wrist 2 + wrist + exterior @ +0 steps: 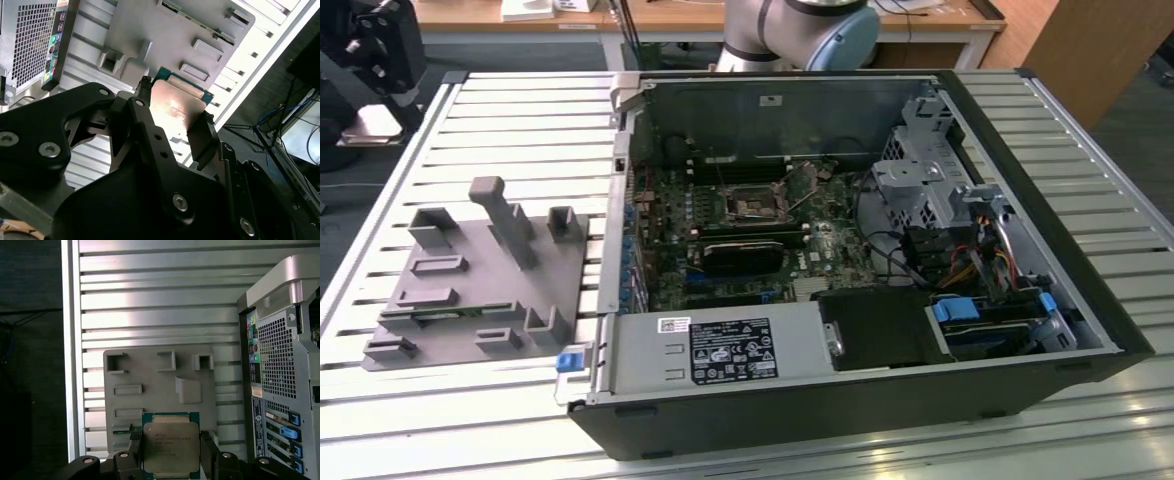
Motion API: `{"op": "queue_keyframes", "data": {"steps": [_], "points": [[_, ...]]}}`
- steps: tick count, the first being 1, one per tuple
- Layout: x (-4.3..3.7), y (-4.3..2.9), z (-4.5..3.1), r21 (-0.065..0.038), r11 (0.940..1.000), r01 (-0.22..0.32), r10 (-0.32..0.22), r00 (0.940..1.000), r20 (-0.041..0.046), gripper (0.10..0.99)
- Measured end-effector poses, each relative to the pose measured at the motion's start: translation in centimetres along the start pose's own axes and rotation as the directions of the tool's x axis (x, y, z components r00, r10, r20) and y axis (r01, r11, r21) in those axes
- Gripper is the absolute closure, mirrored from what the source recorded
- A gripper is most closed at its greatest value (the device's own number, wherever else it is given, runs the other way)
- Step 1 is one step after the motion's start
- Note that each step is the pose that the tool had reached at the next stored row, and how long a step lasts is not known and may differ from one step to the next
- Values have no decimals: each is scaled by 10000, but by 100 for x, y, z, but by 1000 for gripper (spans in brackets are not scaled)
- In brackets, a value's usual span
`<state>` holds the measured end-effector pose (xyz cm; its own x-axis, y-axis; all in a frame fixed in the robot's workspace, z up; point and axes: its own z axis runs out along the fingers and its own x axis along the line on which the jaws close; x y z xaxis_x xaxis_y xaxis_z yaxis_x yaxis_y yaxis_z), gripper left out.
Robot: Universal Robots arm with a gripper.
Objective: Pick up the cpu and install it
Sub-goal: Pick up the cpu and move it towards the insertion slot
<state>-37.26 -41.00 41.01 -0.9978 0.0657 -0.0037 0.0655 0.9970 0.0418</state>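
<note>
One cpu (pixel 171 452) held by gripper (pixel 171 439), one fixture plate (pixel 160 382)

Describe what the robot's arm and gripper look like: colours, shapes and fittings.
The arm is a thick, rounded silvery-grey tube with a pale blue cap on its joint. In the second wrist view the gripper is matte black, built of angular linked plates fastened with silver-headed screws, and it narrows to two slim black fingers.
</note>
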Motion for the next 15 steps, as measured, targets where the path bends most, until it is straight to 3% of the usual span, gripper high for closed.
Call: {"op": "queue_keyframes", "data": {"steps": [15], "points": [[-209, 17, 1, 0, 10000, 1, -1, 10000, -1, 545]]}}
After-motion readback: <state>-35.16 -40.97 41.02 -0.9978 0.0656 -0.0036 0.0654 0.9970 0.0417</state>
